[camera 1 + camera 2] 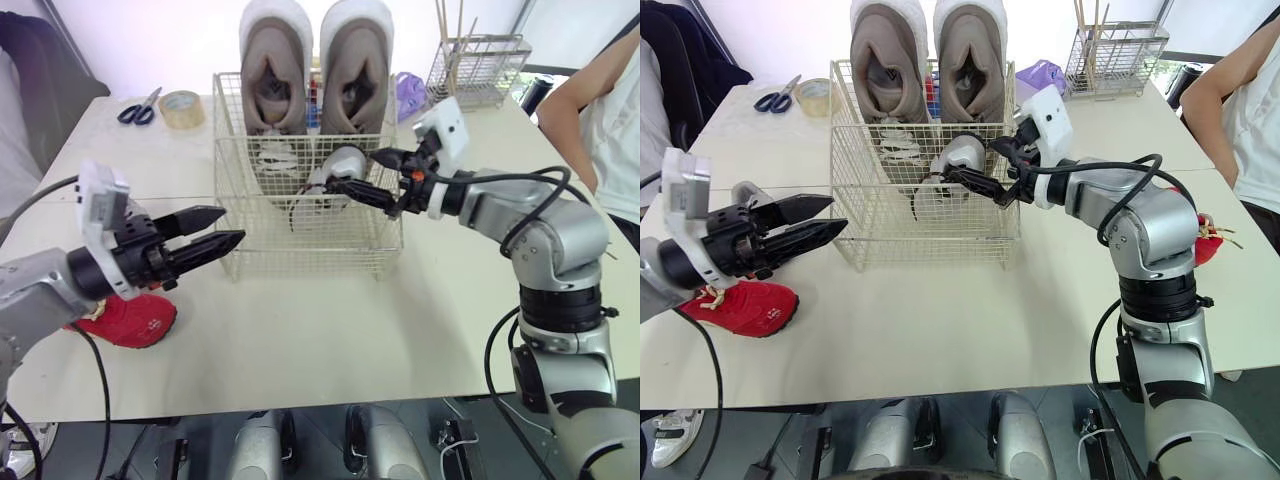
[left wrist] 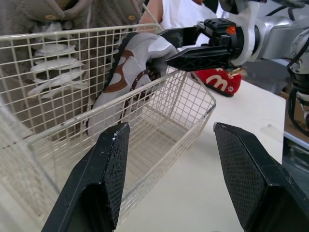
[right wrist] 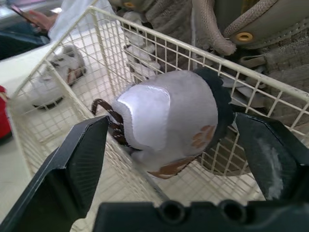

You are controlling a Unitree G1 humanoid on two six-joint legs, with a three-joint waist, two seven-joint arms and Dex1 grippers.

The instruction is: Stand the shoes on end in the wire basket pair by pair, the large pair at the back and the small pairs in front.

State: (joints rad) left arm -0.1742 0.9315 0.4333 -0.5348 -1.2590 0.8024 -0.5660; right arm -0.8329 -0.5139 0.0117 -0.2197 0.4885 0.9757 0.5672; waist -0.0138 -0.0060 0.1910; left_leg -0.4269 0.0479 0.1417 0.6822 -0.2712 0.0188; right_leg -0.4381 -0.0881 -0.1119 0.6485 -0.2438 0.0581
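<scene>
One small white-and-brown shoe (image 1: 325,185) sits in the front right part of the wire basket (image 1: 300,250), toe down near the floor and heel up at the rim. It is just in front of the large grey pair (image 1: 275,80) standing on end at the back. Its long axis runs steeply but leans toward the robot's right, not quite upright. The right gripper (image 3: 171,121) reaches in over that side, fingers spread either side of the heel. A gap shows beside the shoe, so I read it as released, not squeezing. The left gripper (image 1: 234,224) hangs spread and empty off the basket's front left corner, above a red shoe (image 1: 130,320) on the table (image 1: 300,330). The right arm is plainly nearer, so any straightening nudge toward the robot's left looks like its job.
</scene>
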